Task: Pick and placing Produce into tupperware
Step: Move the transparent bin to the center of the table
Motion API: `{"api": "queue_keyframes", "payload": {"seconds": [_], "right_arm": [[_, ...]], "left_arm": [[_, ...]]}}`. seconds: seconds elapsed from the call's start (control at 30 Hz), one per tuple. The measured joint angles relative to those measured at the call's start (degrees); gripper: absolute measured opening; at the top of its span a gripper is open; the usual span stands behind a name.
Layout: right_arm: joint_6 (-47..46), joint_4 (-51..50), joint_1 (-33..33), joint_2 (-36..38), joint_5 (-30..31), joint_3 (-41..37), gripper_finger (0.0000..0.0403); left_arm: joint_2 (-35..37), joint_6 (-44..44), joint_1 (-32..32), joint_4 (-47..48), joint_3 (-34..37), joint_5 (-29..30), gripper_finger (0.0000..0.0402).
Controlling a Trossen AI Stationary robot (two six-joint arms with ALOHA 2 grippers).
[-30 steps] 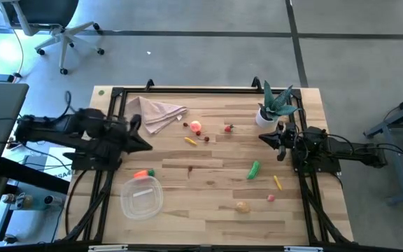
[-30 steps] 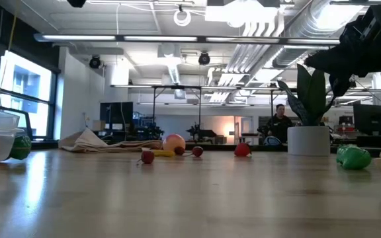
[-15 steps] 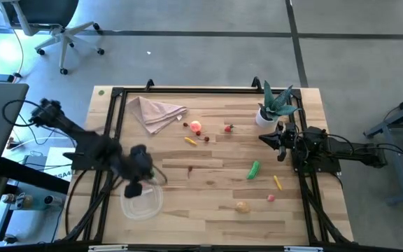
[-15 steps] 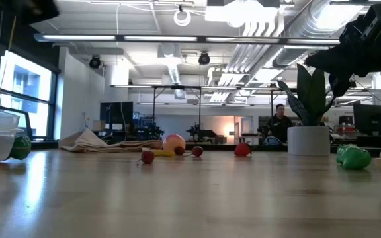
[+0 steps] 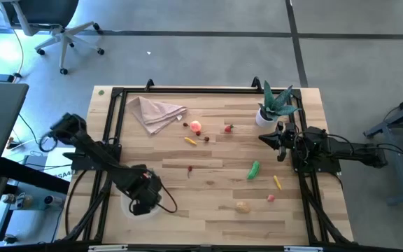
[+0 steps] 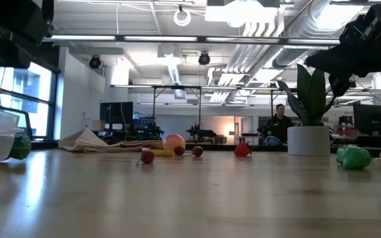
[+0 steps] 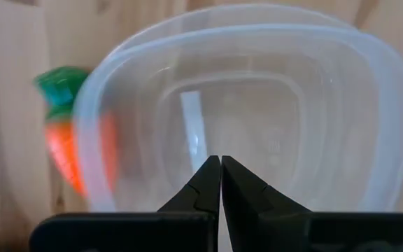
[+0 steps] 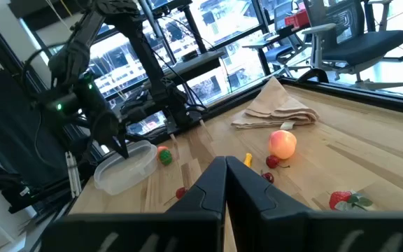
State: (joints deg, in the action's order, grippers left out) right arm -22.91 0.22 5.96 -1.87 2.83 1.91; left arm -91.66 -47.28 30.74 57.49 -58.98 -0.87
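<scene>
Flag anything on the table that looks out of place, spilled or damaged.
Nothing stands out. The squarish clear plastic container sits upright and empty below the left gripper, the small orange toy carrot beside it; the beige cloth napkin lies crumpled.

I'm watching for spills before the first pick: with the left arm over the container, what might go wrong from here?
The left gripper hangs right above the empty tupperware with fingers shut; coming lower it may knock or shove the light container. The carrot lies against the tupperware's outer wall, so a grasp there could catch the rim. The right gripper, also shut, waits by the potted plant, which a careless swing might tip.
</scene>
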Motion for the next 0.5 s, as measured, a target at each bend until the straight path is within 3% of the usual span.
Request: {"api": "queue_keyframes", "payload": {"seconds": [0.17, 0.5], "right_arm": [[0.0, 0.0, 0.0, 0.0, 0.0, 0.0, 0.0], [-0.1, -1.8, 0.0, -0.4, 0.0, 0.0, 0.0]], "left_arm": [[-4.2, 2.0, -2.1, -2.3, 0.0, 0.3, 0.0005], [-5.0, 6.6, -6.9, -9.7, 0.0, 1.3, 0.0005]]}}
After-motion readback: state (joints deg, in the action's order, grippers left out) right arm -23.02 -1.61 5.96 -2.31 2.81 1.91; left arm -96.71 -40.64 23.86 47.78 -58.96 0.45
